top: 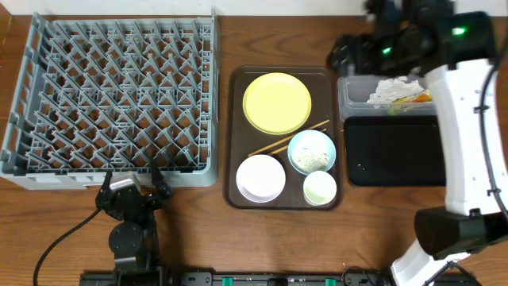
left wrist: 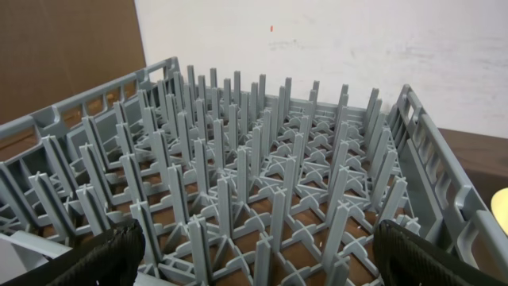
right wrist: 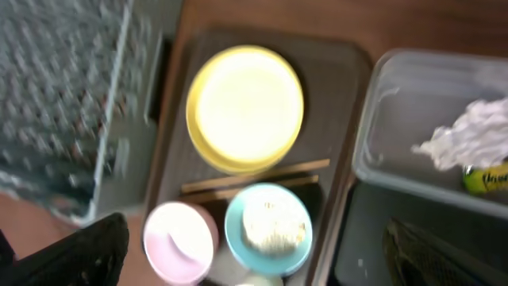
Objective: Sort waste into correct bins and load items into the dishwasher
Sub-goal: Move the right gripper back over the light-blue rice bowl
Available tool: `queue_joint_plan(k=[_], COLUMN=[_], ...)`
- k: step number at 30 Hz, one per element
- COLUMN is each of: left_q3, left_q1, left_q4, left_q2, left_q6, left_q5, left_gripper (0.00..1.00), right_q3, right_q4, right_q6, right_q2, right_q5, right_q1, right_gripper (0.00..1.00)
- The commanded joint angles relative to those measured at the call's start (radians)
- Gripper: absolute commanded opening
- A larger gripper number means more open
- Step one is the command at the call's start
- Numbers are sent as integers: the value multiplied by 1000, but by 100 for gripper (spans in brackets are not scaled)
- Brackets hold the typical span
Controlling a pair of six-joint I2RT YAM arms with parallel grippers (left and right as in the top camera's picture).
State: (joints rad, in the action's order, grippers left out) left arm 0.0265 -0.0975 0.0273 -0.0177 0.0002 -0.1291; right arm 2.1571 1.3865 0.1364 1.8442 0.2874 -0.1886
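Overhead, I'm counting one grey dish rack [top: 111,95] sitting at the table's left, pegs pointing straight up. One brown serving tray [top: 235,135] is lying mid-table, its long axis running top to bottom of the view. Two bins are sitting to its right, both with their long axes running left to right: one black tray [top: 397,151] nearer the arm bases and one clear tub [top: 345,99] just beyond it.

On the serving tray I'm counting one yellow plate [top: 276,102] at the far end, then two bowls, a white bowl [top: 260,178] and a blue bowl [top: 311,151] carrying beige crumbs [top: 311,161], and one pale cup [top: 320,187]. Two chopsticks [top: 287,139] are lying side by side between plate and bowls, slanting lower left to upper right. One white tissue [top: 394,89] and one wrapper [right wrist: 486,179] are lying in the tub.

The left gripper [left wrist: 262,238] is hovering at the rack's near edge, claw spread wide and holding nothing. The right gripper [right wrist: 255,230] is hanging above serving tray and tub, claw likewise wide, gripping nothing.
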Motion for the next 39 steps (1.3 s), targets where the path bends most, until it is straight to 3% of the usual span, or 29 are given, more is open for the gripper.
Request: queue_joint_plan(k=[1,17,39], left_q3=[-23,-23,-23], left_q1=[-2,-2,-2], left_q4=[35,35,35], left_q2=[0,0,0], left_q6=[6,6,6], left_q5=[-2,-2,-2], left_gripper=[92,93,92], right_q3=[2,0,-6], right_q4=[38,53,99], right_q6=[-48,-40,-67], right_q2=[13,15,15], right_q5=[-97,-97,-105], right_q1=[-61,-217,-224], right_gripper=[99,99,99])
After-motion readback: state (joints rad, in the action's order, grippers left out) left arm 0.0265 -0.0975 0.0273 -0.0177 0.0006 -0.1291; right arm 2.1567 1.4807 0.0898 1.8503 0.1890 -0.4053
